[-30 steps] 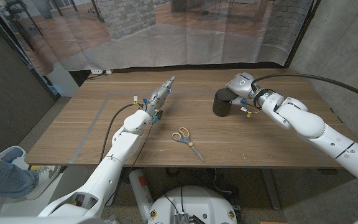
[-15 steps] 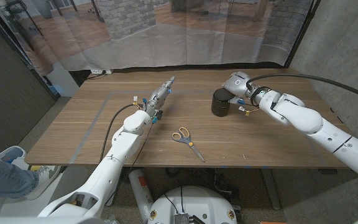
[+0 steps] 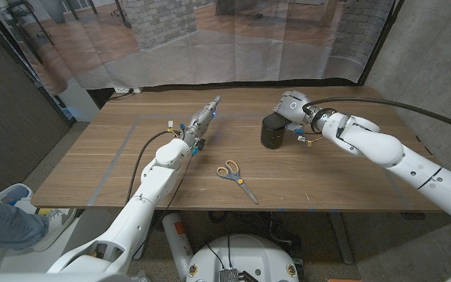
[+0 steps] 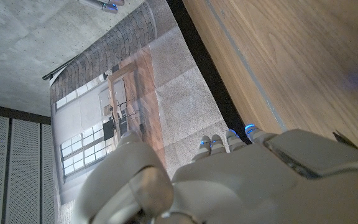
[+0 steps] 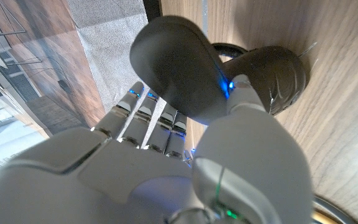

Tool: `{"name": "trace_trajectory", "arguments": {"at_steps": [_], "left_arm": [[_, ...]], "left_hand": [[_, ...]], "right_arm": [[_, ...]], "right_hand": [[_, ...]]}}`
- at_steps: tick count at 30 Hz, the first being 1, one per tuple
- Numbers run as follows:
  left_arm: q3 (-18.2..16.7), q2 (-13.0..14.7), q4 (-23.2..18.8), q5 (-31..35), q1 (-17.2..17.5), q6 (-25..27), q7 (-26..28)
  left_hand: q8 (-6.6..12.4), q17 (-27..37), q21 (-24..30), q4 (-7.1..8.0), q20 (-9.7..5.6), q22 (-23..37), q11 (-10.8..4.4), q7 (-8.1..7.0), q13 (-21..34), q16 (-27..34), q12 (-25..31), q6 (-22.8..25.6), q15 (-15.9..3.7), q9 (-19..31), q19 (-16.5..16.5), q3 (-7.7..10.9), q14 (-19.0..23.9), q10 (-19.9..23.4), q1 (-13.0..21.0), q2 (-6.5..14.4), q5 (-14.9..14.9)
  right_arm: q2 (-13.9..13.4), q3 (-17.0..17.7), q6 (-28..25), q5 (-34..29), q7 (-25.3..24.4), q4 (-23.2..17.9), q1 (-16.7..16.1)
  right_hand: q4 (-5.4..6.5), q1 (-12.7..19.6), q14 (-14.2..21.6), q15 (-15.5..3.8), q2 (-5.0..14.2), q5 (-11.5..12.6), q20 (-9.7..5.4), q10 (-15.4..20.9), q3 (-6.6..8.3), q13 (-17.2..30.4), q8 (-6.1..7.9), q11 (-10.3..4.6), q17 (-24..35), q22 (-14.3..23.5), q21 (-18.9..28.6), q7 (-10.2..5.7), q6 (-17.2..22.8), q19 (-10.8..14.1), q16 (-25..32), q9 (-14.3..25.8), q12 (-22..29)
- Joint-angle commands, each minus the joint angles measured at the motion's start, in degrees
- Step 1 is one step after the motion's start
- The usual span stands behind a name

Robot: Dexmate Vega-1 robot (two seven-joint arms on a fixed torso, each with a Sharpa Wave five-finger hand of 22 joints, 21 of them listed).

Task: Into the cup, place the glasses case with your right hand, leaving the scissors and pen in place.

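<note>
Head view: my right hand (image 3: 291,106) sits at the dark cup (image 3: 273,131) on the table (image 3: 116,157), just behind its rim. In the right wrist view my thumb and fingers (image 5: 156,118) wrap the glasses case (image 5: 178,68), its end over the cup's mouth. The scissors (image 3: 234,175) lie nearer me, well apart. My left hand (image 3: 200,121) stretches forward, fingers straight and together, holding nothing.

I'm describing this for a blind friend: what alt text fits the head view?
A robot's right hand rests against a dark cup on a wooden table. Its left hand reaches forward, and scissors lie near the front edge.
</note>
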Motion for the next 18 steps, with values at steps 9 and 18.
{"name": "trace_trajectory", "arguments": {"at_steps": [9, 18], "left_arm": [[0.3, -0.1, 1.4, -0.1, -1.0, -0.4, -1.0], [0.4, -0.2, 2.0, -0.2, -1.4, -0.6, -1.3]], "left_hand": [[-0.01, 0.2, 0.3, 0.24, 0.13, 0.2, -0.24, -0.11, 0.2, 0.1, 0.1, 0.2, -0.07, 0.2, -4.4, -0.36, -3.3, -0.4, 0.3, 0.2, -0.3], [-0.01, 0.2, 0.3, 0.25, 0.21, 0.2, -0.34, -0.1, 0.2, 0.1, 0.1, 0.3, -0.09, 0.2, -4.5, -0.46, -3.4, -0.4, 0.4, 0.3, -0.3]], "right_arm": [[1.0, 0.2, -3.9, -7.2, 3.4, -2.9, -1.2], [1.5, 0.6, -4.2, -7.2, 3.5, -3.5, -1.8]], "right_hand": [[-0.36, 2.7, -9.9, -1.08, 4.29, 1.1, 2.88, -11.5, -0.68, -0.7, -1.35, 3.54, -0.4, 0.3, -0.2, -3.15, -8.8, -3.3, -0.1, -0.1, -3.3], [-0.32, 1.6, -12.6, 0.83, 3.29, 1.3, 3.86, -14.8, -1.18, -1.1, -1.65, 5.16, -0.6, 0.2, -0.1, -1.27, -14.7, -4.0, 0.0, -0.4, -3.7]]}}
